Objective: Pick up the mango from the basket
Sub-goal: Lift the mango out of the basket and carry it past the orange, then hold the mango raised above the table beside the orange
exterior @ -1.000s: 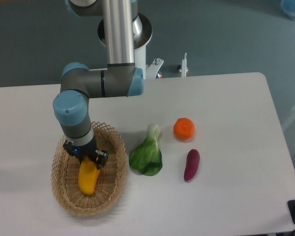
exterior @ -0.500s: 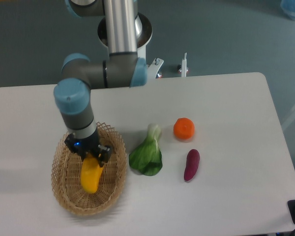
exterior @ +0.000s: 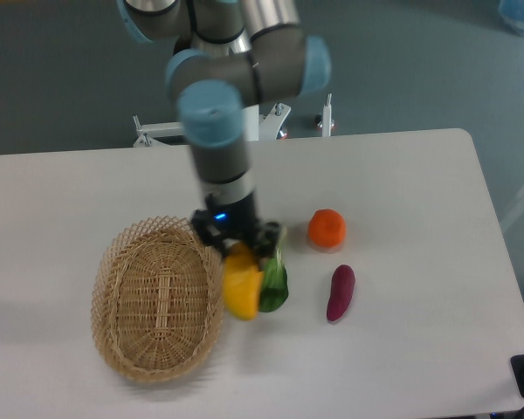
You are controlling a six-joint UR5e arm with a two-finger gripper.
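The claw [exterior: 241,251] pinches the top end of the mango [exterior: 242,291], which hangs just right of the basket [exterior: 157,297], outside its rim. Mango and arm hide most of the leafy green [exterior: 276,281] behind; the claw's fingers are hard to make out.

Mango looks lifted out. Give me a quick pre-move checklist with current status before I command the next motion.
1. Mango held in the gripper: ok, it hangs from the closed fingers.
2. Mango out of the basket: ok, it sits beside the basket's right rim and nothing is left inside.
3. Grip centred: not ok, the fingers hold the mango's upper end, so most of it hangs below.
4. Space below the load: not ok, the green leafy vegetable lies right by the mango, partly hidden behind it.
5. Height above the table: cannot tell from this single view.
6. Orange fruit and purple sweet potato out of the way: ok, both lie further right.
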